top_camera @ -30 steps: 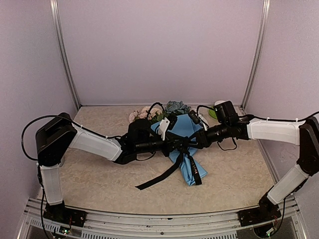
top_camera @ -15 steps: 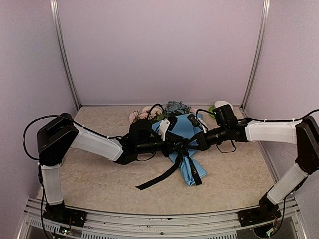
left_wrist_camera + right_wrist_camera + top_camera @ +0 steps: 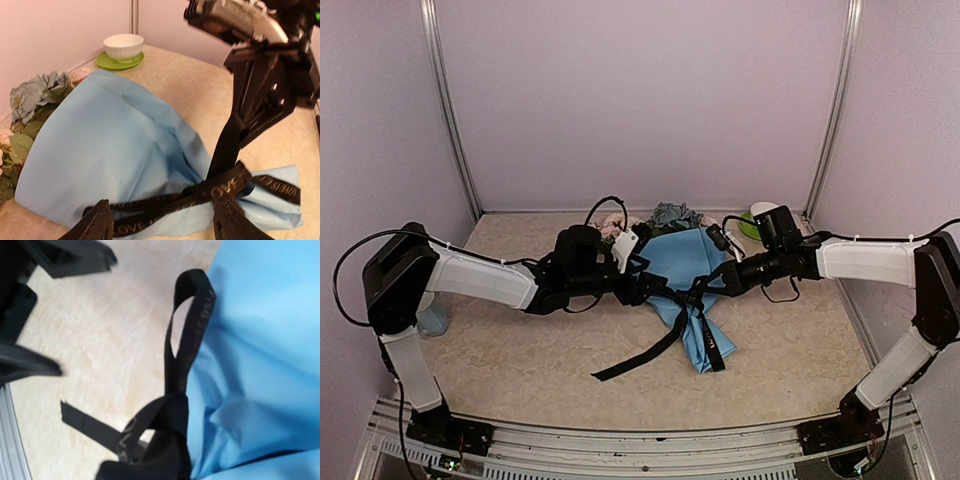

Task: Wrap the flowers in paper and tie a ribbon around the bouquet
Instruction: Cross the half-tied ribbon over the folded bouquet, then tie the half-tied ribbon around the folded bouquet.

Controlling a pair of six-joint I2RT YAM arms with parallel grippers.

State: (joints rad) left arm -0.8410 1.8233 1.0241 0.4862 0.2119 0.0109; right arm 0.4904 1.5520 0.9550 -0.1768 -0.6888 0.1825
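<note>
Gold lettering is printed along the ribbon; only "LOVE" can be partly read, the rest is blurred. The ribbon is wrapped round the bouquet, which lies mid-table, blooms toward 12 o'clock, with the ribbon's loose ends trailing to 7 and 5 o'clock. The right gripper is clenched on the ribbon from 3 o'clock. The left gripper, at 9 o'clock, is spread and released, with the ribbon seen between its fingers.

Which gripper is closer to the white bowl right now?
Right. The right gripper, shut on the ribbon, is left of the bowl, toward the near edge; the left gripper, open, lies farther left across the paper.
</note>
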